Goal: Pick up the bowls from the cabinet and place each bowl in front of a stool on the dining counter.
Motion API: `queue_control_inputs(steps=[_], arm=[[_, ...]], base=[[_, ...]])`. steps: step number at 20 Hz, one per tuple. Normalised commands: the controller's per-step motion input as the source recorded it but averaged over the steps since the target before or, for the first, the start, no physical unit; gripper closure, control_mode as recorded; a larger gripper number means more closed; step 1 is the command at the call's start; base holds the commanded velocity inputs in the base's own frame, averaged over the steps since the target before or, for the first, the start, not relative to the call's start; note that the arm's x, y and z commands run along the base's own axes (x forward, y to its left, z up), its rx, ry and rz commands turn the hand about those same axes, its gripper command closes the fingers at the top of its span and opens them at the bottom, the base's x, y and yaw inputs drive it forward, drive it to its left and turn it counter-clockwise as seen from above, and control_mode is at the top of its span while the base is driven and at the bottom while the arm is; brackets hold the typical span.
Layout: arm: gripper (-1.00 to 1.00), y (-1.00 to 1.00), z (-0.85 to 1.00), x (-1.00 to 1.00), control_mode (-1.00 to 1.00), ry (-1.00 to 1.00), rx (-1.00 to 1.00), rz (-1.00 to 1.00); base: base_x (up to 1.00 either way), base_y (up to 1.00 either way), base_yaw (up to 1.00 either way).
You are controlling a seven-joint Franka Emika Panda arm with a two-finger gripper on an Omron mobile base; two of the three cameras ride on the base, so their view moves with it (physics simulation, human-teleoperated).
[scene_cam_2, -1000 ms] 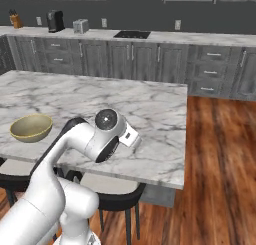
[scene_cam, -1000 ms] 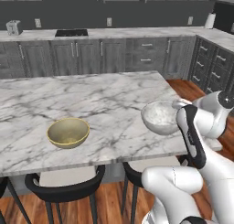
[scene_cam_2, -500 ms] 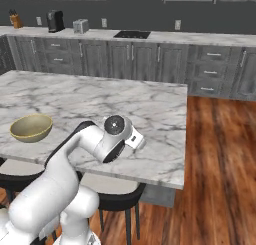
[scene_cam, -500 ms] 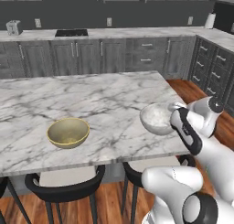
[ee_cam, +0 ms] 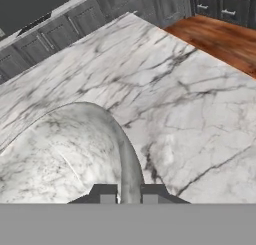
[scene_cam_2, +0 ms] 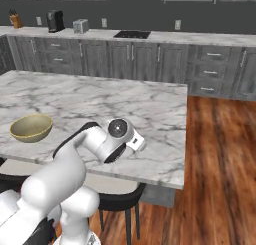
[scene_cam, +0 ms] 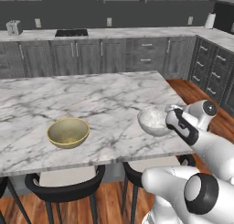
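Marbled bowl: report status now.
Gripper shut on marbled bowl rim. Bowl at dining counter near edge, above a stool. Yellow bowl already set down. Nothing in the way.

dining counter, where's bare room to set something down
The white marble dining counter is bare behind and between the glossy mustard-yellow bowl and the marbled white-grey bowl. It is crowded at the marbled bowl, whose rim the gripper clamps.

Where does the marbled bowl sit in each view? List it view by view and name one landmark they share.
Left base view: marbled bowl right of centre, near the dining counter's front edge, beside the claw.
Right base view: hidden behind the arm; I can't place it.
Hand view: lower left, its rim between the fingertips, the claw shut on it.
Shared landmark: the white marble dining counter; the yellow bowl shows in both base views.
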Motion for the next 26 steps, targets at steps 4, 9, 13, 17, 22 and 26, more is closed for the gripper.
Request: queue_control_inputs(steps=[4, 9, 13, 17, 22, 26], arm=[[1.00, 0.00, -0.29, 0.14, -1.00, 0.00, 0.00, 0.00], [1.00, 0.00, -0.27, 0.12, -1.00, 0.00, 0.00, 0.00], [1.00, 0.00, -0.25, 0.16, -1.00, 0.00, 0.00, 0.00], [1.00, -0.03, -0.27, 0.26, -1.00, 0.00, 0.00, 0.00], [1.00, -0.03, -0.25, 0.32, -1.00, 0.00, 0.00, 0.00], [1.00, -0.02, -0.25, 0.28, -1.00, 0.00, 0.00, 0.00]], base=[[0.00, 0.00, 0.00], [0.00, 0.00, 0.00], [0.00, 0.00, 0.00], [0.00, 0.00, 0.00], [0.00, 0.00, 0.00], [0.00, 0.00, 0.00]])
